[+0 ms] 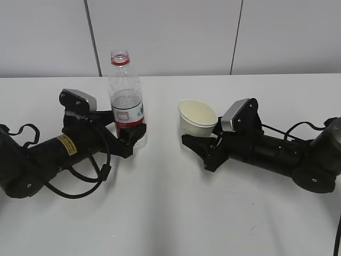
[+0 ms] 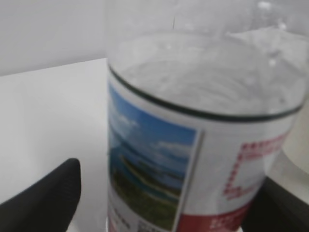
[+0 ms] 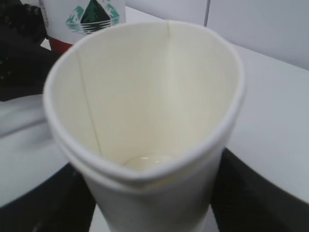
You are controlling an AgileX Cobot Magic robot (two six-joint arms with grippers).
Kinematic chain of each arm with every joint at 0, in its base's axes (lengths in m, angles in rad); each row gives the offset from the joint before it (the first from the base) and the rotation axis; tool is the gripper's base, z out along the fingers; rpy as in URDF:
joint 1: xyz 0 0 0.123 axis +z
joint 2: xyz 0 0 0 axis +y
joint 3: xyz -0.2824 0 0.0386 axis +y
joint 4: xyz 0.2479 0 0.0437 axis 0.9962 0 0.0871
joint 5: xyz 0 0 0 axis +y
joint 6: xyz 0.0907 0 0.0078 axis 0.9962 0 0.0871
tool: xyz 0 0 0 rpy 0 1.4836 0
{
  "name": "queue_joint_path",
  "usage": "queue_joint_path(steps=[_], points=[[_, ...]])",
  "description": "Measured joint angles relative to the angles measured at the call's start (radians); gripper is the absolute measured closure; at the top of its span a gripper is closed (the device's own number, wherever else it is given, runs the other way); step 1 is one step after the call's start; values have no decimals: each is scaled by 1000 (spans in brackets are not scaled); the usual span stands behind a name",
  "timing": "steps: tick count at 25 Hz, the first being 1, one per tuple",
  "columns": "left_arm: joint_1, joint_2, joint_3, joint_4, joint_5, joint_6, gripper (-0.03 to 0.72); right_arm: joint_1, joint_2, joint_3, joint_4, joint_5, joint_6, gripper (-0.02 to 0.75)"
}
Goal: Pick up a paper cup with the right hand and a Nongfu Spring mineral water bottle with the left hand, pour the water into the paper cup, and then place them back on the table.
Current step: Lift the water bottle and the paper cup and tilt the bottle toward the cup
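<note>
The Nongfu Spring mineral water bottle stands upright and uncapped on the table, partly filled with water. My left gripper sits low around it. In the left wrist view the bottle fills the frame; one finger stands clear of its side and the other finger is against it. My right gripper is shut on the paper cup, which tilts away from the bottle. In the right wrist view the cup is squeezed oval, with nothing in it.
A white panelled wall runs behind the table. The left arm's looped cable hangs from the arm at the left. The bottle's label shows behind the cup in the right wrist view.
</note>
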State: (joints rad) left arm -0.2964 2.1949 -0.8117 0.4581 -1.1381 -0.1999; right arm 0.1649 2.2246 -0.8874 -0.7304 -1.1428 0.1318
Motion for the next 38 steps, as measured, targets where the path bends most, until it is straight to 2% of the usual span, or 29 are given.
queue_joint_path(steps=[4,10,14,23,28,38], points=[[0,4,0,-3,-2,0,139,0,0,0,-5,0,5,248],[0,4,0,-6,-3,-1,278,0,0,0,-28,0,8,248],[0,4,0,-7,-3,-2,323,0,-10,0,-51,0,13,248],[0,-19,-1,-21,26,115,333,0,-60,0,-82,2,41,248],[0,-99,0,-56,64,229,333,0,-60,0,-157,4,60,248],[0,-215,1,-118,184,498,333,0,-62,0,-180,20,92,248]])
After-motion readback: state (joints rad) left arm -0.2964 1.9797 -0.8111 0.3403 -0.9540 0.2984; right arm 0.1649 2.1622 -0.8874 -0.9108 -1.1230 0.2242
